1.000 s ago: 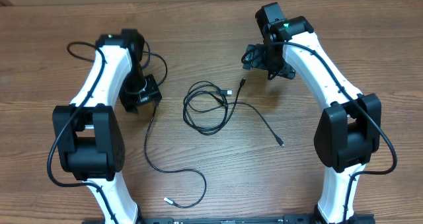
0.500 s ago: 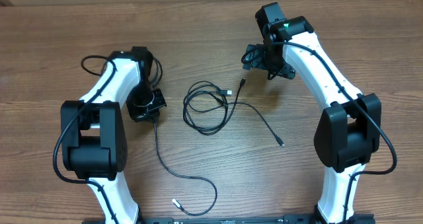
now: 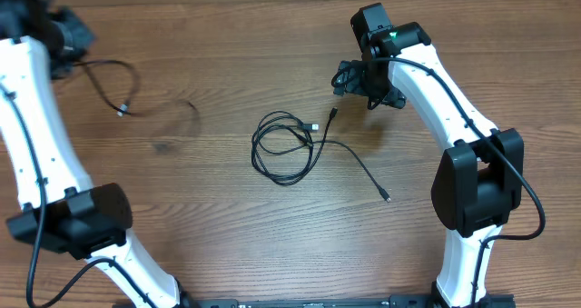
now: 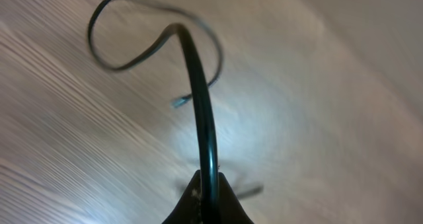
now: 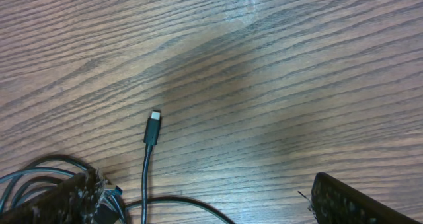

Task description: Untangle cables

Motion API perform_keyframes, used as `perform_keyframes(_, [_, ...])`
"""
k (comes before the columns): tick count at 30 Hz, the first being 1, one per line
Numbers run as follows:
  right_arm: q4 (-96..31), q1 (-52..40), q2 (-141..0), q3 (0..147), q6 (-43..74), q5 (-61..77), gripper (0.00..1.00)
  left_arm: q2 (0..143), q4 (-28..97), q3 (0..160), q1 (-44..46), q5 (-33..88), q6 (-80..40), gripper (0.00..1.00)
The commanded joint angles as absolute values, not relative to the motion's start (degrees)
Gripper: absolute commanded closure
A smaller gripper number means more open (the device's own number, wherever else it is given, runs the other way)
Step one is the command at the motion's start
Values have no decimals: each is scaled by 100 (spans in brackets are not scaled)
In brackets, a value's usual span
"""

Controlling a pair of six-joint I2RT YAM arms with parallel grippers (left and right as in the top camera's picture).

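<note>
Jaws of the left gripper (image 4: 208, 184) pinch 1 cable (image 4: 201, 98), raised far left; the right gripper (image 3: 366, 81) is spread, nearer the coiled cables (image 3: 281, 151) mid-table, their plug (image 5: 153, 128) pointing toward it.

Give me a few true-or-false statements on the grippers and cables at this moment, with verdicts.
1. The left gripper is shut on a cable. True.
2. The right gripper grips a plug. False: it is open, and the plug lies untouched on the table.
3. A coiled cable lies on the table between the two arms. True.
4. The coiled cable is tangled with the cable in the left gripper. False: the overhead view shows them well apart.
</note>
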State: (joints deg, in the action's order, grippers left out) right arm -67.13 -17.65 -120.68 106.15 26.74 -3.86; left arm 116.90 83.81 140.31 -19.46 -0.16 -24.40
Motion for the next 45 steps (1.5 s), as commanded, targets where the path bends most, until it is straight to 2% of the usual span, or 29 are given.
perform_keyframes(1, [-6711, -1754, -12057, 10602, 2674, -445, 0, 11633, 8420, 14490, -2383, -1221, -2438, 96])
perform_keyframes(4, [-6709, -1754, -12057, 10602, 2674, -445, 0, 11638, 8582, 14324, -2665, -2034, -2687, 96])
perform_keyframes(12, [-6709, -1754, -12057, 10602, 2674, -445, 0, 11640, 8558, 13537, -2967, -2060, -3284, 96])
perform_keyframes(20, [-6709, -1754, -12057, 10602, 2674, -445, 0, 11679, 7557, 13406, -2961, -659, -3124, 96])
perform_keyframes(25, [-6709, -1754, -12057, 10602, 2674, -445, 0, 11690, 7662, 13312, -2961, -611, -3129, 94])
perform_keyframes(29, [-6711, -1754, -12057, 10602, 2674, -445, 0, 11690, 7634, 13137, -2961, -591, -3129, 50])
perform_keyframes(32, [-6709, -1754, -12057, 10602, 2674, -445, 0, 11690, 7614, 13058, -2961, -519, -3131, 31])
perform_keyframes(34, [-6711, -1754, -12057, 10602, 2674, -445, 0, 11690, 7605, 12993, -2961, -429, -3131, 23])
perform_keyframes(35, [-6711, -1754, -12057, 10602, 2674, -445, 0, 11690, 7605, 12971, -2961, -432, -3131, 24])
perform_keyframes(38, [-6711, -1754, -12057, 10602, 2674, -445, 0, 11690, 7614, 12881, -2947, -416, -3131, 48])
perform_keyframes(39, [-6709, -1754, -12057, 10602, 2674, -445, 0, 11690, 7616, 12851, -2943, -395, -3129, 65])
perform_keyframes(40, [-6709, -1754, -12057, 10602, 2674, -445, 0, 11690, 7623, 12803, -2934, -381, -3129, 94])
perform_keyframes(44, [-6709, -1754, -12057, 10602, 2674, -445, 0, 11690, 7673, 12392, -2932, -416, -3127, 96])
perform_keyframes(45, [-6711, -1754, -12057, 10602, 2674, -445, 0, 11690, 7651, 12162, -2932, -550, -3131, 93])
